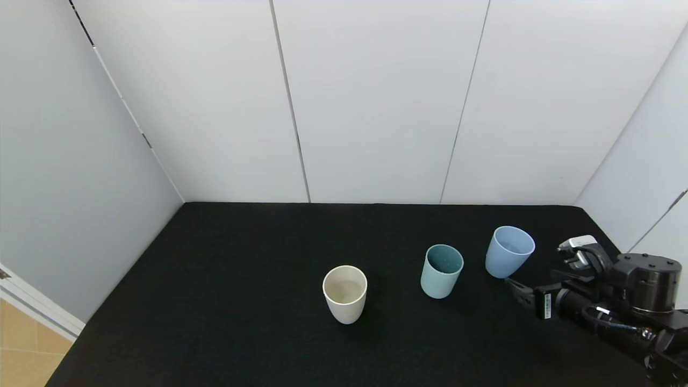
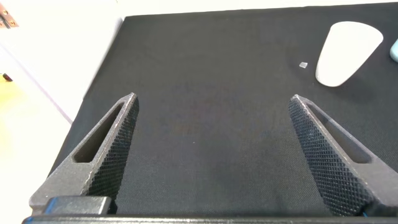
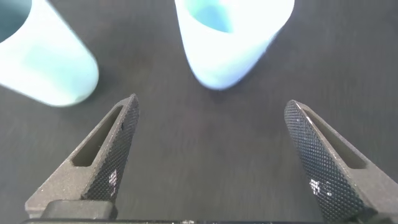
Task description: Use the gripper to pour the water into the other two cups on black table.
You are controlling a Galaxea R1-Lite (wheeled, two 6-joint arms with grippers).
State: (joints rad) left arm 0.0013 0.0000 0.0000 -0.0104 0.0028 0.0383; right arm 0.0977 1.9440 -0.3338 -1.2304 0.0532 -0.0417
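Gaping right hand (image 3: 208, 155), knurled fingers (image 3: 112, 149), near smooth tapered blue cup (image 1: 508, 251).

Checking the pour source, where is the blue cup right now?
In the head view the blue cup stands on the black table's right, beside the teal cup, just ahead of the open right gripper.

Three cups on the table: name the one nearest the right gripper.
The periwinkle-blue cup, rightmost in the row, just ahead of the open right gripper. The teal cup and cream cup stand farther left.

Water in blue cup (image 1: 509, 251) indiscernible; teal cup (image 3: 46, 59) edge-cropped in right wrist view
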